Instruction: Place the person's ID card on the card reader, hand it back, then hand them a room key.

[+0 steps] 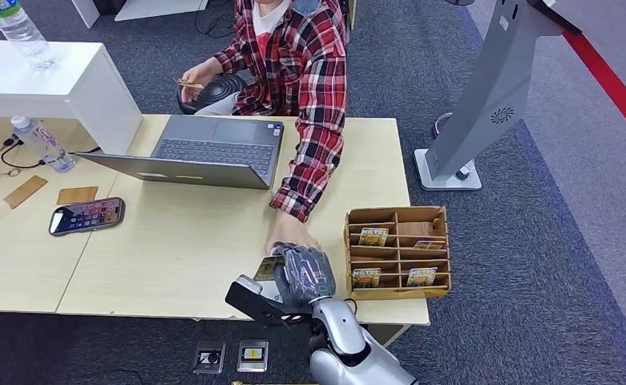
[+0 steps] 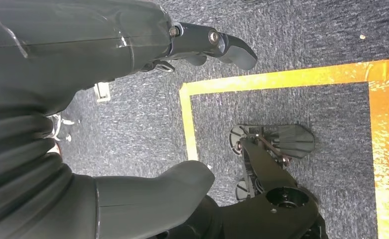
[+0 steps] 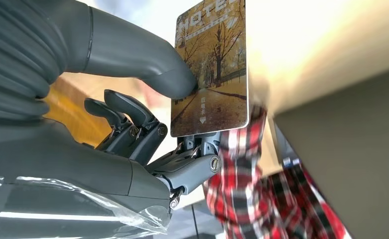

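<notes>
Spreading pale and wooden across grey carpet, the worktop (image 1: 181,257) carries a laptop (image 1: 205,152) far off and a compartmented card box (image 1: 397,250) at near right. Between them the right hand (image 1: 301,273) pinches a room key (image 3: 211,69) between thumb and fingers (image 3: 132,127), apparently offering it to the person's hand (image 1: 287,234) just beyond. The left hand (image 2: 202,45) hangs over the floor, fingers open and holding nothing.
</notes>
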